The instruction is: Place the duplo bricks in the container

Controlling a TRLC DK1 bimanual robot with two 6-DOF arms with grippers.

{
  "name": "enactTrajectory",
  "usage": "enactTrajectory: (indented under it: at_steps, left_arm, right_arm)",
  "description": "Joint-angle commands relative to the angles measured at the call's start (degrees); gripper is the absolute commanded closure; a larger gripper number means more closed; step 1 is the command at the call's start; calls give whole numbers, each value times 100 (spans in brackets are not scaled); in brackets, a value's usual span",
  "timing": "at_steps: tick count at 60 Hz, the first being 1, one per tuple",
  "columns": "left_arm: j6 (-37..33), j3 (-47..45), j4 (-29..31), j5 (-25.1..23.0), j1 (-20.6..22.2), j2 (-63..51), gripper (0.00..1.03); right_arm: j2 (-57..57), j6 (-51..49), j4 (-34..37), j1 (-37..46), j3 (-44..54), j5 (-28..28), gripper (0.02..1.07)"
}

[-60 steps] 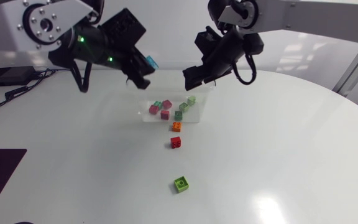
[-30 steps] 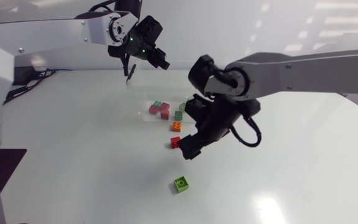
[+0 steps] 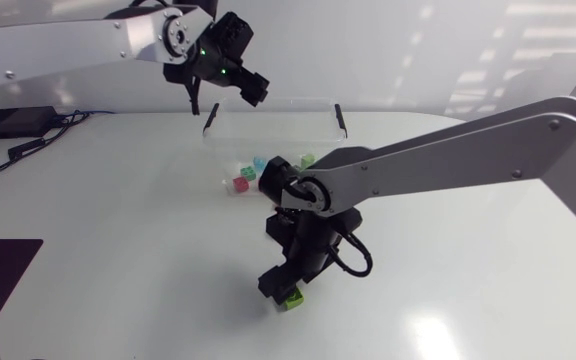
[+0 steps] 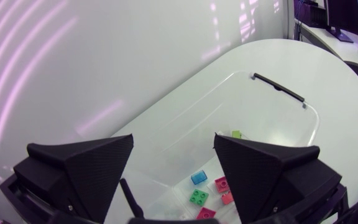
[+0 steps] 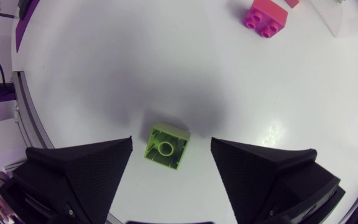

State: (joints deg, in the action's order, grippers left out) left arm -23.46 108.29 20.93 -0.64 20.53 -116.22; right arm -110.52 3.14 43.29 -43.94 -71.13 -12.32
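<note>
Fingers spread wide on our right gripper (image 5: 171,142), we are hovering over the small lime-green duplo brick (image 5: 166,146), which is sitting on the white table (image 5: 104,62) between the tips, untouched. Our left gripper (image 4: 173,138) is hanging equally wide and empty above the clear plastic container (image 4: 309,115), where blue, green and red bricks (image 4: 198,177) are lying.

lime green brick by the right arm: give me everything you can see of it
The lime green brick is a square block of glossy-looking plastic with a round tube inside its open, hollow underside. It lies upside down, hollow side up, on the white table, between the open fingers of the right end effector, turned slightly askew; neither finger visibly touches it.
</note>
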Motion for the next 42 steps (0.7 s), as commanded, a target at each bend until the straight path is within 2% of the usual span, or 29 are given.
enactTrajectory:
  at_steps: [1, 9, 21, 33, 37, 42]
  left_arm:
    - [149, -502, -10, 47, -58, 821, 6]
    - [140, -1328, -89, 38, -58, 1629, 6]
    - [61, -2567, -80, 21, 82, 2772, 6]
    - [-132, -3903, 34, 21, 469, 3747, 7]
    - [-264, -4290, 34, -6, 566, 3958, 7]
    - [-466, -4738, 52, -305, 601, 4090, 7]
  right_arm:
    - [-163, 266, 13, -97, 21, -69, 22]
    - [-251, 372, -119, -88, 12, -60, 44]
    - [-286, 451, -40, -79, -85, 28, 60]
    - [-145, 381, 145, 70, -155, 36, 93]
    - [22, 372, 215, 193, -155, 36, 94]
    - [364, 310, 356, 422, -129, 10, 94]
